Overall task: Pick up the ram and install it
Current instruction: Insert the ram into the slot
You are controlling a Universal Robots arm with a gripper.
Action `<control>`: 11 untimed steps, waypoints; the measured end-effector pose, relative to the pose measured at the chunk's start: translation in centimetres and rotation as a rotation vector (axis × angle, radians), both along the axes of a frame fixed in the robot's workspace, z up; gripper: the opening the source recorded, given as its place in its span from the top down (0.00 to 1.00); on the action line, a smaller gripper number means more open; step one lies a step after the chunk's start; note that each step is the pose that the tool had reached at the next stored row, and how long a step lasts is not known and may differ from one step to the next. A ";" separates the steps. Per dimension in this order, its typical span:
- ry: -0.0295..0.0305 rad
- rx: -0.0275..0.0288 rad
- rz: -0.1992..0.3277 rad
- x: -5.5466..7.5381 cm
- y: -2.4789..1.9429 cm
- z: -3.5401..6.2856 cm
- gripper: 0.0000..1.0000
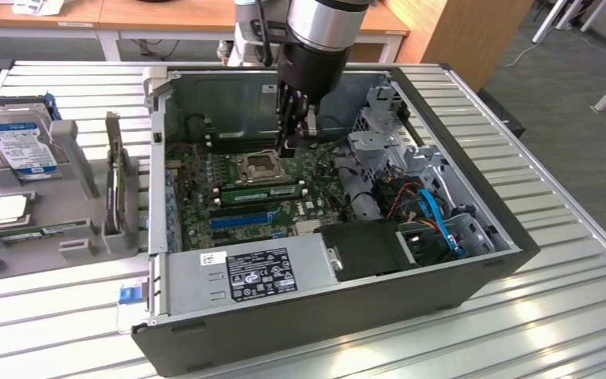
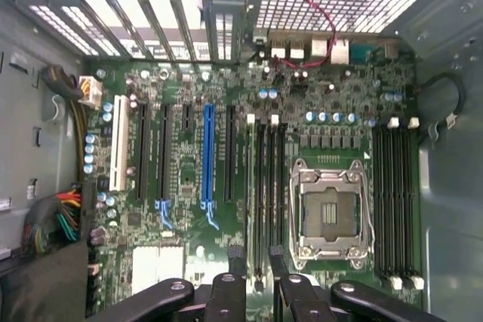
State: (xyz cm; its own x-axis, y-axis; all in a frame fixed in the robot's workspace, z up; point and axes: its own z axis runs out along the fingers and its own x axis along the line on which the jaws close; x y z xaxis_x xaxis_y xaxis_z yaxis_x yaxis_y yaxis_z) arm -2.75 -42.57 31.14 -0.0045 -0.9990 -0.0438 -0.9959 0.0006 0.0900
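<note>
One ram [image 1: 38, 232], a thin green stick, lies in the grey holder outside the case on the exterior view's left. A second green ram [image 1: 263, 192] sits along the memory slots just in front of the processor socket [image 1: 258, 166]. My gripper [image 1: 294, 144] hangs inside the open case, above the memory slots in front of that socket. In the wrist view the gripper [image 2: 254, 253] is open, its black fingertips [image 2: 233, 251] straddling the black memory slots [image 2: 264, 186] beside the empty socket [image 2: 332, 213]. Nothing is between the fingers.
The black case [image 1: 429, 304] stands open on a slatted metal table. The grey holder [image 1: 66, 245] also carries a hard drive [image 1: 19, 146], a silver processor chip [image 1: 9, 209] and an upright card [image 1: 114, 185]. The power supply [image 1: 250, 272], drive cage [image 1: 382, 142] and blue cables [image 1: 435, 217] crowd the case.
</note>
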 end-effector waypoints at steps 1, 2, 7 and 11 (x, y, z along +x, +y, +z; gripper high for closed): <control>-0.0095 0.0000 0.000 -0.1 0.00 0.00 0.75; -0.0183 -0.0001 0.001 -0.1 0.00 0.00 0.75; -0.0475 0.0001 0.002 -0.4 0.00 0.01 0.75; -0.0475 -0.0005 0.002 -0.4 0.00 0.17 0.75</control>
